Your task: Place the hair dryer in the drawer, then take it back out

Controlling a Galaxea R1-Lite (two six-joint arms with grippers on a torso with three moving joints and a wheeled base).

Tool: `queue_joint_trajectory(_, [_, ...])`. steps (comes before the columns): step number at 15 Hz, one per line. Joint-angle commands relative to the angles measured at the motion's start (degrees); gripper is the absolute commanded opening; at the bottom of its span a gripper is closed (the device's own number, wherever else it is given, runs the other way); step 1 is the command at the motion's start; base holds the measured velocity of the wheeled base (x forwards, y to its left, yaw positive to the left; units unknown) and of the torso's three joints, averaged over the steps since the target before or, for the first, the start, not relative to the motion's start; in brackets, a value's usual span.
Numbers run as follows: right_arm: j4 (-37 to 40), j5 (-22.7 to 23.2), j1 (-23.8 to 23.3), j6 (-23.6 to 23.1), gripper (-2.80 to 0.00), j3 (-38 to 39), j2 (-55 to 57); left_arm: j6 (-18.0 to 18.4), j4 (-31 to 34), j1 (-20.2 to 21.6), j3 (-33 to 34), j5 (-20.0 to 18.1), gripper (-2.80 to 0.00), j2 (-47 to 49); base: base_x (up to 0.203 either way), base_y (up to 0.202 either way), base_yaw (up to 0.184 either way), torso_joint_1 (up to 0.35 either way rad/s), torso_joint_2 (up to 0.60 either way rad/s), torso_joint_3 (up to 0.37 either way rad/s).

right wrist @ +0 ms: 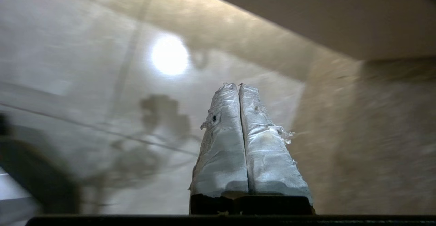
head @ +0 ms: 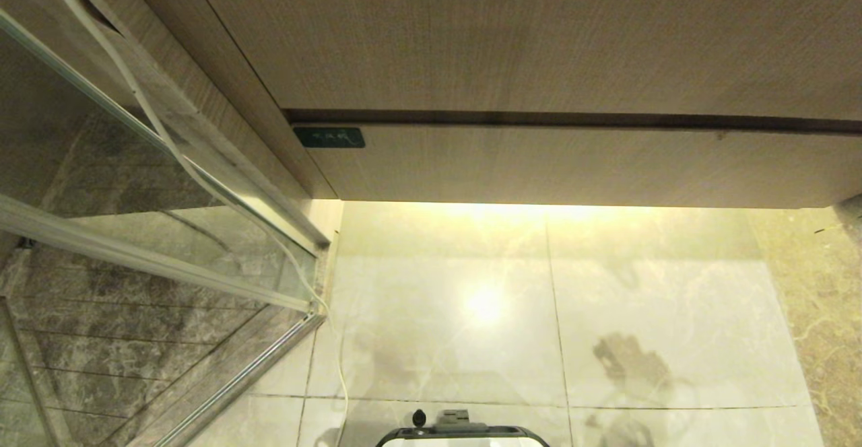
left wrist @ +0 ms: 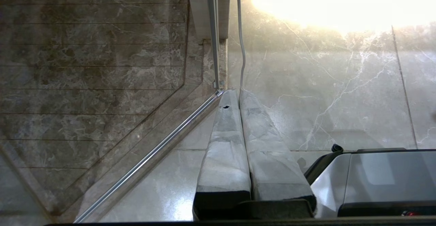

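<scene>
A glossy pale marble floor (head: 667, 285) mirrors a bright ceiling light (head: 483, 304). To the left stands a glass shower screen (head: 101, 184) in a metal frame, dark marble tiles behind it. A thin white cable (head: 176, 154) trails down beside the screen to the floor.

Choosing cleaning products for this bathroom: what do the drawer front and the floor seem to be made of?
Drawer front: likely wood-grain laminate or veneer, matte; fine straight grain lines, no glare. Floor: polished marble-look tile, probably ceramic or stone; glossy reflections, pale veining, grout lines.
</scene>
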Motion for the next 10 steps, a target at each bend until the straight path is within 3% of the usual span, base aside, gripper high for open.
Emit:
queue_joint_trajectory(1, [4.76,-3.10,7.15,8.16,-2.80,3.31,-12.07,-0.01,-0.01,0.02,0.09,0.00,-2.80,-0.02,0.000,0.000,0.000,0.000,0.00,0.000])
queue_joint_trajectory(3, [9.22,-5.87,13.08,13.98,-2.80,6.07,-19.28,-0.01,-0.01,0.02,0.09,0.00,-2.80,-0.11,0.000,0.000,0.000,0.000,0.00,0.000])
queue_joint_trajectory(6, [12.24,-10.77,25.54,22.83,-2.80,12.13,-38.74,-0.01,-0.01,0.02,0.01,0.00,-2.80,-0.02,0.000,0.000,0.000,0.000,0.00,0.000])
queue_joint_trajectory(8, [12.62,-15.89,32.77,26.24,-2.80,19.34,-50.65,-0.01,-0.01,0.02,0.00,0.00,-2.80,-0.02,0.000,0.000,0.000,0.000,0.00,0.000])
queue_joint_trajectory(10, [8.91,-20.58,36.09,27.58,-2.80,28.81,-60.07,-0.01,-0.01,0.02,0.09,0.00,-2.80,-0.02,0.000,0.000,0.000,0.000,0.00,0.000])
